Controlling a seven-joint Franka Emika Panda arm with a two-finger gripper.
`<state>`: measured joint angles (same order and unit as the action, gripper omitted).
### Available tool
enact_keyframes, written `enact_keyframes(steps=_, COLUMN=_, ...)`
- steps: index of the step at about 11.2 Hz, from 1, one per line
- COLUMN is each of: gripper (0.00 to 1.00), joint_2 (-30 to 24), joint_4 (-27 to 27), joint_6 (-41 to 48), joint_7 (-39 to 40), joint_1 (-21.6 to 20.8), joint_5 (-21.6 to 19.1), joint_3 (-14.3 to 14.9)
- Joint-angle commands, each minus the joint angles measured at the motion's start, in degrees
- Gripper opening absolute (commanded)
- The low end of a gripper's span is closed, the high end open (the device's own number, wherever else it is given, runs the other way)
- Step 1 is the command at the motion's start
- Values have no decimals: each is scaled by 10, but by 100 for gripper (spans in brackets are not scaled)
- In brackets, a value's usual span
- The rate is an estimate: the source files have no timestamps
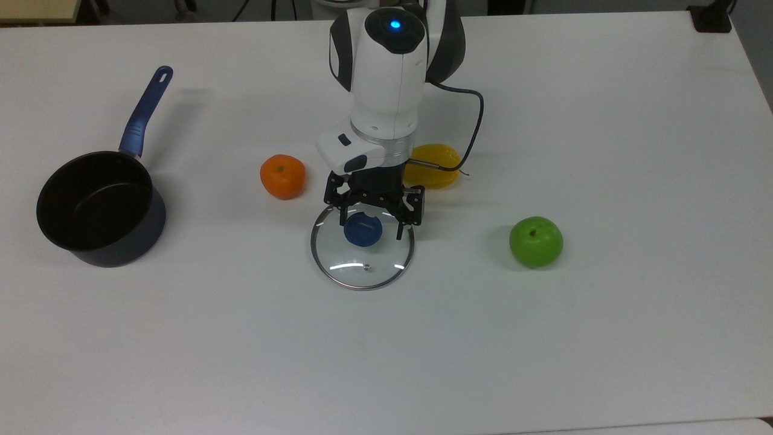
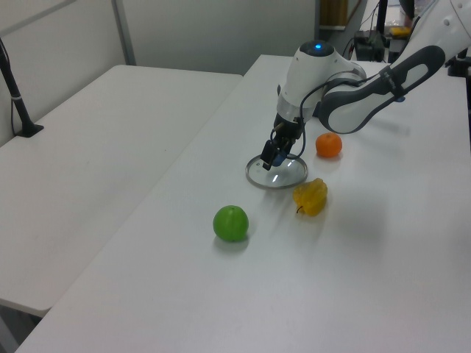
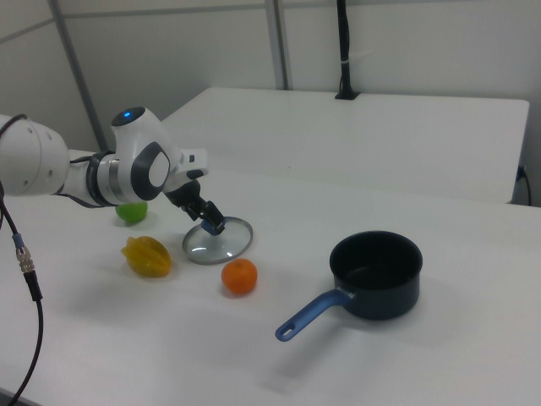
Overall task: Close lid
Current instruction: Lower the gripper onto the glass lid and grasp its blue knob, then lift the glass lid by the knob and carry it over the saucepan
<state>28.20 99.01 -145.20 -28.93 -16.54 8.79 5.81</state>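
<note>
Top view: the white counter (image 1: 604,338) carries the lid, orange and yellow fruit close together and the pot and apple well apart, which leaves the arm less room to come down on the lid without brushing another item. The arm (image 1: 386,78) reaches from the far edge and points steeply down over the middle of the counter, a pose that suits a grasp from above.

The pot (image 1: 99,208) stands open and upright at the top view's left, its blue handle angled away toward the far edge; it is well apart from the lid, so the lid will have to be carried across, past the orange (image 1: 282,176).

The lid (image 1: 362,260) lies flat on the counter, dome up, with its knob (image 1: 363,231) at the centre facing upward, the one part that offers a grip. It sits between the orange and the apple (image 1: 535,241), with the yellow fruit (image 1: 444,172) just behind it, partly hidden by the arm.

The tool (image 1: 373,226) is low over the knob with its fingers spread, one on each side of it and not yet pinching; in the left view (image 2: 272,157) it looks down at knob level. I judge the step in hand to be the grasp, and the lid is not yet lifted.
</note>
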Motion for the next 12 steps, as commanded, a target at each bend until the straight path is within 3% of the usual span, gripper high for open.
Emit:
enact_keyframes(steps=1, gripper=88, joint_2=4, joint_4=-11, joint_6=-9, joint_7=-24, joint_1=-3, joint_5=14, joint_3=3)
enact_keyframes(steps=2, gripper=81, joint_2=4, joint_4=-11, joint_6=-9, joint_7=-24, joint_1=-3, joint_5=15, joint_3=4)
enact_keyframes(steps=7, gripper=79, joint_2=4, joint_4=-10, joint_6=-7, joint_7=-24, joint_1=-3, joint_5=32, joint_3=4)
enact_keyframes(steps=10, gripper=62, joint_2=1, joint_4=-10, joint_6=-3, joint_7=-24, joint_1=-2, joint_5=38, joint_3=4)
enact_keyframes(steps=12, gripper=43, joint_2=-8, joint_4=-10, joint_6=1, joint_7=-23, joint_1=0, joint_5=38, joint_3=4)
